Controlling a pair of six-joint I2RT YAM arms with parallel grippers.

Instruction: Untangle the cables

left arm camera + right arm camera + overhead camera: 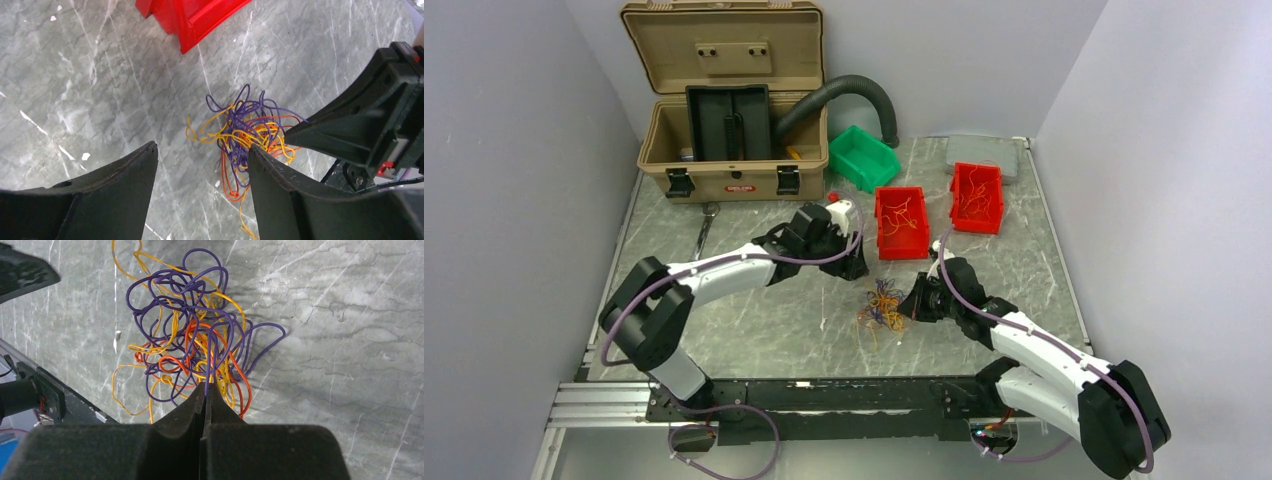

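Observation:
A tangle of thin purple, yellow and orange cables (881,305) lies on the marble table between the arms. It also shows in the left wrist view (248,131) and the right wrist view (190,345). My right gripper (206,384) is shut on a purple cable at the tangle's near edge; in the top view the right gripper (914,303) touches the tangle's right side. My left gripper (202,152) is open and empty, its right finger (280,185) just over the tangle's edge. In the top view the left gripper (852,262) is up and left of the tangle.
Two red bins (902,222) (977,197) holding a few thin cables stand behind the tangle. A green bin (862,156), a tan case (729,100) with a black hose (844,92) and a grey pad (986,152) are at the back.

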